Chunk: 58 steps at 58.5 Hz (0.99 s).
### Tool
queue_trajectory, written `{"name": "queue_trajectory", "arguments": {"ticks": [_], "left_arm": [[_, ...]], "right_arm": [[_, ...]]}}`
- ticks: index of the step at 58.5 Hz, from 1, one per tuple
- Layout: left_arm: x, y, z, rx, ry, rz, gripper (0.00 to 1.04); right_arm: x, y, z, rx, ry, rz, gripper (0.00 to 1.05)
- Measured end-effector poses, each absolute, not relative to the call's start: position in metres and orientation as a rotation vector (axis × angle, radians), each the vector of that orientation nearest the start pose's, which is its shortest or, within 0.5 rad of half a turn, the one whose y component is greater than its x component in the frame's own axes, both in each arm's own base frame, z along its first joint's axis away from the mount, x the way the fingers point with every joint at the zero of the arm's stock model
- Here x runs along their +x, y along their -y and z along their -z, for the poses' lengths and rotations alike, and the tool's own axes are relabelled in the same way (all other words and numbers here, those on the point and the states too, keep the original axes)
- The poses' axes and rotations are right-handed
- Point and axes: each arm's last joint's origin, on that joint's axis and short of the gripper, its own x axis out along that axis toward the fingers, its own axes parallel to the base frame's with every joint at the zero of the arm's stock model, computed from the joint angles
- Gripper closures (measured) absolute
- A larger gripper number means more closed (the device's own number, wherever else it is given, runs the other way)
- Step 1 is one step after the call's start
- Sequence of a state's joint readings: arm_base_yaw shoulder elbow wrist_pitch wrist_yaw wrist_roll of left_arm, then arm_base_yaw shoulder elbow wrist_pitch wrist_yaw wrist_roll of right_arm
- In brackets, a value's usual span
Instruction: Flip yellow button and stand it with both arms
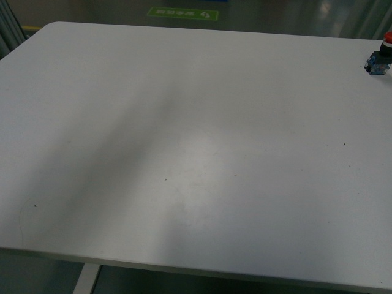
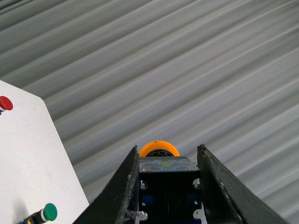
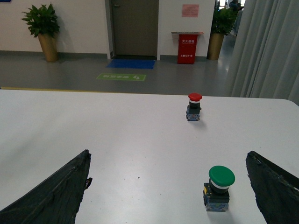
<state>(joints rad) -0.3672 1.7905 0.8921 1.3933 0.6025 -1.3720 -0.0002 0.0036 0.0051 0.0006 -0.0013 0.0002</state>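
In the left wrist view my left gripper (image 2: 168, 151) is shut on the yellow button (image 2: 159, 149). Its black and clear contact block sits between the two jaws and its yellow-orange cap pokes out past the fingertips. The gripper holds it in the air off the table's edge, in front of grey ribbed curtains. In the right wrist view my right gripper (image 3: 169, 161) is open and empty, its jaws spread wide just above the white table (image 3: 117, 135). Neither arm shows in the front view.
A red-capped button (image 3: 194, 106) stands upright further out on the table; it also shows in the front view (image 1: 380, 56) at the far right edge and in the left wrist view (image 2: 4, 103). A green-capped button (image 3: 218, 187) stands between my right jaws, nearer one side, and lies in the left wrist view (image 2: 44, 213).
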Motion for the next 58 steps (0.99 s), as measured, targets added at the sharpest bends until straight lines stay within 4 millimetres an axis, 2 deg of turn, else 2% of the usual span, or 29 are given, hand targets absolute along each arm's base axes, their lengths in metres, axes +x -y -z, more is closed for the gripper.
{"name": "queue_trajectory", "arguments": {"ticks": [17, 23, 30, 36, 48, 58], "left_arm": [[0.328, 0.143, -0.25, -1.172, -0.221, 1.128, 0.74], [0.329, 0.142, -0.25, -1.176, -0.221, 1.126, 0.74], [0.329, 0.142, -0.25, -1.184, -0.228, 1.126, 0.74], [0.329, 0.141, -0.25, -1.19, -0.23, 1.123, 0.74], [0.329, 0.141, -0.25, -1.195, -0.234, 1.123, 0.74], [0.329, 0.141, -0.25, -1.196, -0.235, 1.123, 0.74]], "right_arm": [[0.098, 0.0, -0.165, 0.001, 0.002, -0.002, 0.07], [0.106, -0.007, -0.174, 0.224, -0.063, -0.235, 0.07], [0.134, -0.024, -0.214, 0.502, -0.071, -0.376, 0.07], [0.162, -0.034, -0.237, 0.624, -0.084, -0.39, 0.07], [0.21, -0.048, -0.251, 0.737, -0.167, -0.369, 0.07], [0.232, -0.063, -0.26, 0.782, -0.196, -0.388, 0.07]]}}
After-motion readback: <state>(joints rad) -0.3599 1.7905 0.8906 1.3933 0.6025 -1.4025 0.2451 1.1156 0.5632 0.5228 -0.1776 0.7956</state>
